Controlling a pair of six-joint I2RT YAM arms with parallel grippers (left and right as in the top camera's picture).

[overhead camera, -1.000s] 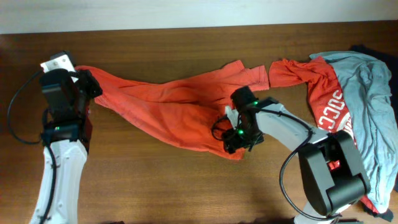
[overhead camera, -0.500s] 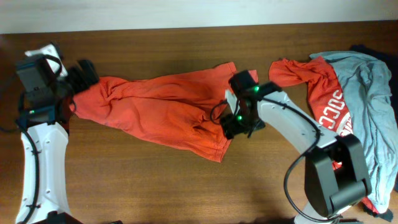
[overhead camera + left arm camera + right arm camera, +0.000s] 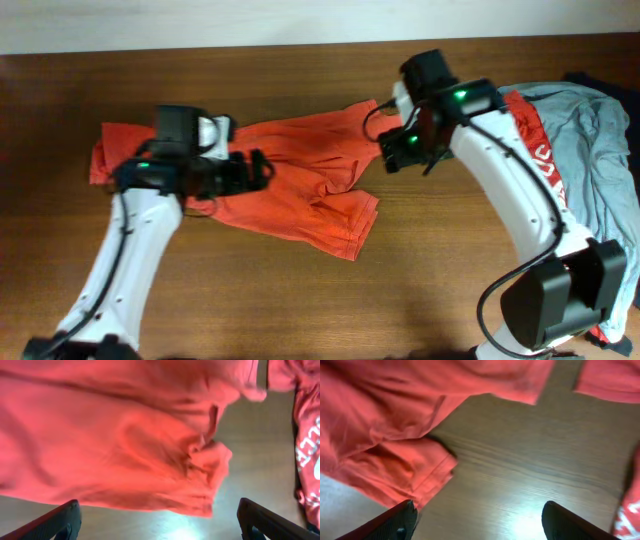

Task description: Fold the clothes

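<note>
Near edge: bare wood of the table (image 3: pixel 300 310).

Orange shirt (image 3: pixel 300 195) lies rumpled left of centre, hem corner nearest me at the lower right. It sits further left than a second ago; a strip of wood now parts it from the heap on the right.

Left gripper (image 3: pixel 262 168) has let go of the shirt's left end and swung over its middle. Its fingers (image 3: pixel 62 519) are spread wide, with nothing between them.

Right gripper (image 3: pixel 392 152) has released the shirt's right side and moved up beside its top right corner, jaws apart and empty.

Further right: red garment with white lettering (image 3: pixel 535 165), with a grey-blue garment (image 3: pixel 590 140) draped over it.
</note>
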